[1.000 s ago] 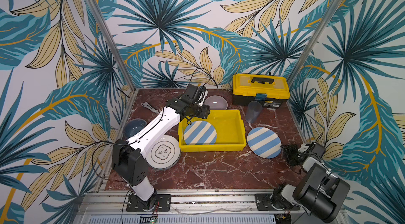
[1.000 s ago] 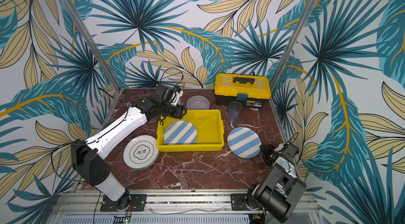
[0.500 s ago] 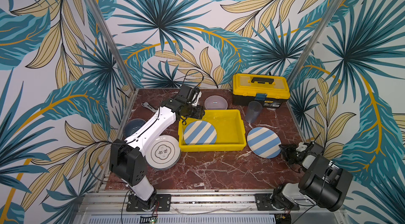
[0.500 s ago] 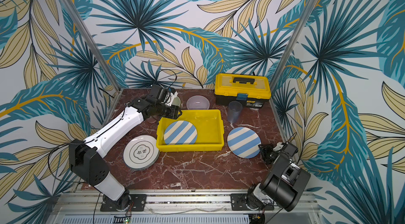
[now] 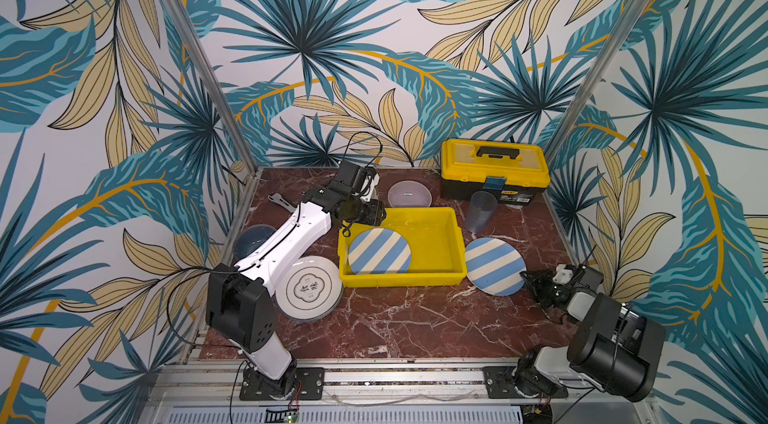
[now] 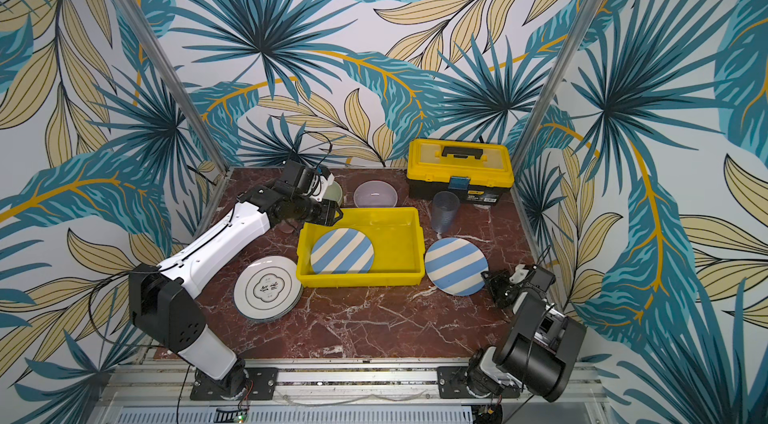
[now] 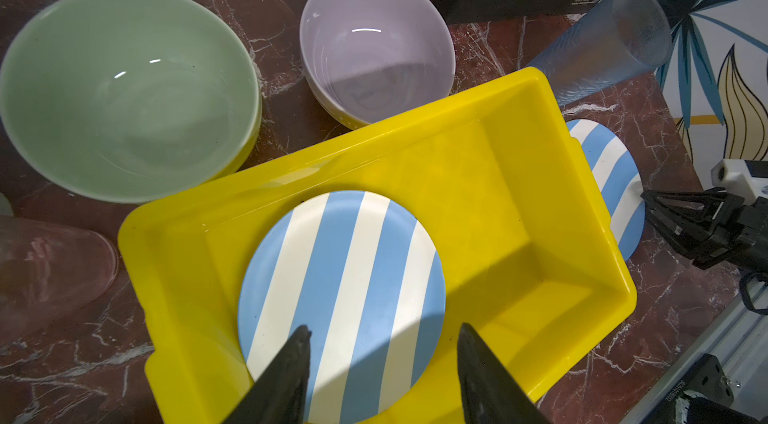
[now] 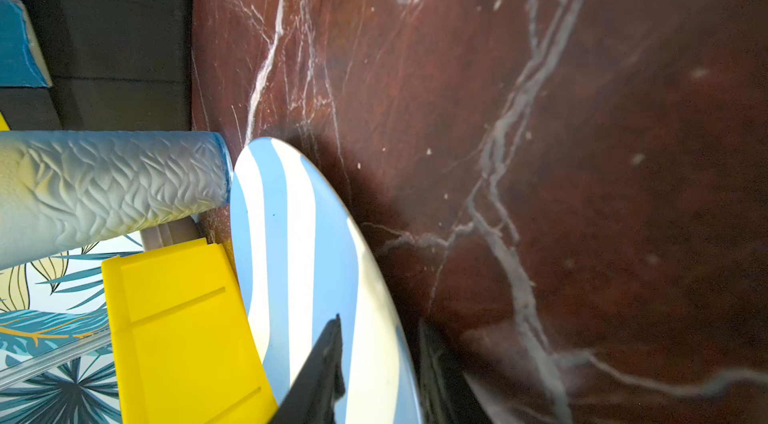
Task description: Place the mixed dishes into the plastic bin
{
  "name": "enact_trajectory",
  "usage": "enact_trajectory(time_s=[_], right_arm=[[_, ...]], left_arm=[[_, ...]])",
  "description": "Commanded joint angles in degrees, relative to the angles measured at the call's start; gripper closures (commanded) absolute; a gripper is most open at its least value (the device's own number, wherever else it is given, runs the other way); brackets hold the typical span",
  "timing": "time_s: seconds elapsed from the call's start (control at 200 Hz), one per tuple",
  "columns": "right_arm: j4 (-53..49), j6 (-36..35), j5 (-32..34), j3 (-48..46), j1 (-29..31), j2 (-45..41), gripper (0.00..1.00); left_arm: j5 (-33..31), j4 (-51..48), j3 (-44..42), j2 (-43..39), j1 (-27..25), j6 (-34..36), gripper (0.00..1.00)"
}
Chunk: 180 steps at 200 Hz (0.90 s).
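Two blue-and-cream striped plates are shown, one binned and one not. The first striped plate (image 5: 379, 252) lies flat inside the yellow bin (image 5: 434, 235), toward its 9 o'clock end. The bin sits at the centre of the red marble worktop (image 5: 395, 318). The second striped plate (image 5: 494, 266) lies on the worktop at the bin's 3 o'clock, just beside its wall.

The left fingers (image 7: 291, 372) hang over the first striped plate, spread well apart and holding nothing. The right fingers (image 8: 326, 368) bracket the 4 o'clock rim of the second striped plate, one finger over its face and the other beyond its edge. Whether they pinch it cannot be told.

Other dishes stand outside the bin, as seen in a top view:
- A white plate with a black emblem (image 5: 309, 287) lies at 8 o'clock, partly under the left arm.
- A blue-grey bowl (image 5: 253, 235) lies at 9 o'clock.
- A lilac bowl (image 5: 409, 193) stands at 12 o'clock.
- A bluish tumbler (image 5: 480, 212) stands upright at 2 o'clock.

A yellow-and-black toolbox (image 5: 494, 166) stands at 1 o'clock, by the back wall. The left wrist view adds a pale green bowl (image 7: 124, 89) just beside the lilac bowl, and a pinkish tumbler (image 7: 50, 272) near a corner of the bin.
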Motion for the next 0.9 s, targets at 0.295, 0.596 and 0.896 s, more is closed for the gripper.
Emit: enact_trajectory(time_s=[0.295,0.596,0.896], right_arm=[[14.7,4.8,-8.7,-0.5,2.9,16.6,0.67],[4.3,-0.3,-6.0,3.9,4.8,14.2,0.64],[-5.9,-5.9,-2.6,9.8,6.3,14.4,0.63]], left_arm=[[-2.5,0.1,-0.6,-0.7,0.4,-1.1,0.43],[-13.5,-4.5,-7.2,-2.0,1.7,-5.0,0.44],[-13.7,-6.2,-10.4,-5.0,2.9,-6.2,0.44]])
